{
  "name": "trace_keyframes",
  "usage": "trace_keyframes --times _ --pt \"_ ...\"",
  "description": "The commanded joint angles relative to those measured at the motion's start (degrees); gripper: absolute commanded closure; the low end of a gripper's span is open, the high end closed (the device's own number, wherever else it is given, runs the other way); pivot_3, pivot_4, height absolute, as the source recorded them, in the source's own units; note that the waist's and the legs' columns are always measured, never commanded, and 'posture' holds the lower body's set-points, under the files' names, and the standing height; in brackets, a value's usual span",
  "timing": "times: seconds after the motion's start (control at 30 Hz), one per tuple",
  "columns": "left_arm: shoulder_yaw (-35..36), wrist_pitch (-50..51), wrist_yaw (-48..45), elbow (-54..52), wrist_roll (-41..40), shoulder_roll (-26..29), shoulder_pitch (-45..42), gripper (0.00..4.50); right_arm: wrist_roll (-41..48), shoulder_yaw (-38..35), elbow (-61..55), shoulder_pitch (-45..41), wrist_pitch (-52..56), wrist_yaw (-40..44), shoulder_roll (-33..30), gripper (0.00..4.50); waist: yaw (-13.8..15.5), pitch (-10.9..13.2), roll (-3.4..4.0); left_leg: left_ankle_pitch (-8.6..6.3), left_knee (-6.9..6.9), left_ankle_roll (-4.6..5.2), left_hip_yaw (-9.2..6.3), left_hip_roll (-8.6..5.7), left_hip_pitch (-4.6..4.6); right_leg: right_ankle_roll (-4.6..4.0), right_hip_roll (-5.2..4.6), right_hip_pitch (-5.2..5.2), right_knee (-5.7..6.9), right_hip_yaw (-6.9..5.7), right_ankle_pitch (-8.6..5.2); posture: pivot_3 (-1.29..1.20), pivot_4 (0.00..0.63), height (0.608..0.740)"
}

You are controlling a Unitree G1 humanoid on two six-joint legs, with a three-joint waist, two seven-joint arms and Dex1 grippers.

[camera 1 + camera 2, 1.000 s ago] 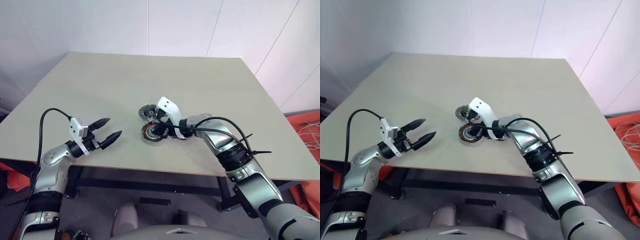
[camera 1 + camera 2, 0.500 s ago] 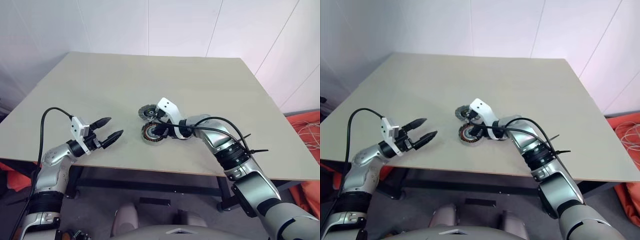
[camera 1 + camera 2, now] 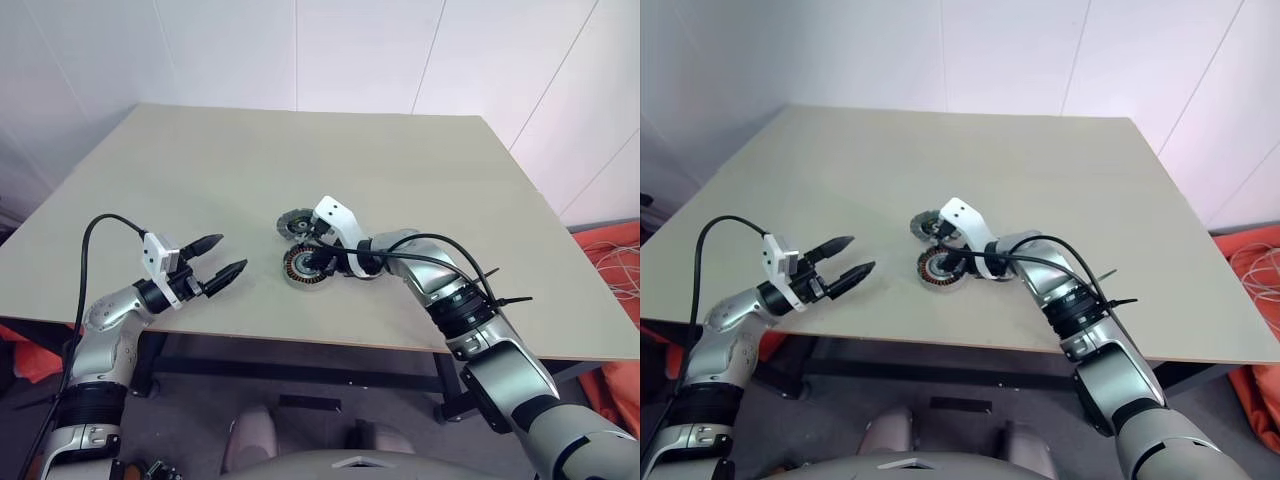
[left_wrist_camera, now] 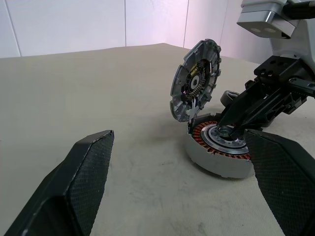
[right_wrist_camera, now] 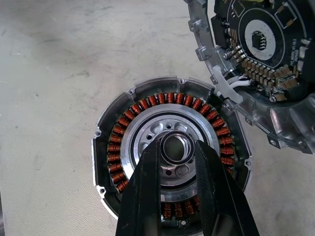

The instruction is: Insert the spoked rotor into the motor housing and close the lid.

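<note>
Pinching a small ring over the motor housing, right claw clenched

The right gripper has eased slightly lower over the motor housing, so its white wrist block sits a touch nearer the worktop. Its fingers now pinch a small ring right at the silver centre of the housing.
</note>
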Motion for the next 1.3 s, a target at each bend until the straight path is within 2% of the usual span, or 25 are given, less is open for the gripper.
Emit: trace_keyframes --times 0.03,1.07,1.3 --pt "0.4 -0.4 -0.1 -1.5 -0.1 0.5 -0.9 0.00 0.3 -1.1 -1.6 -0.5 -0.1 0.2 -0.1 3.85 0.0 0.0 0.00 0.00 0.00 0.00 0.00 0.00 0.00 0.00 0.00 0.00 0.00 0.00 0.00 0.00 0.000 0.740" --pt "0.6 -3.5 -1.5 2.8 0.1 0.3 -1.6 0.00 -0.1 0.0 -2.2 0.0 0.1 1.3 0.0 3.85 0.0 0.0 0.00 0.00 0.00 0.00 0.00 0.00 0.01 0.00 0.00 0.01 0.00 0.00 0.00 0.00 0.000 0.740" --pt "0.6 -4.0 -1.7 3.6 0.2 0.2 -1.8 0.00 0.1 -0.4 -3.0 0.0 0.1 1.5 0.3 1.47 0.1 0.0 0.00 0.01 0.00 -0.01 0.00 0.00 0.01 0.00 0.00 0.01 0.01 0.00 0.00 0.00 0.000 0.740"
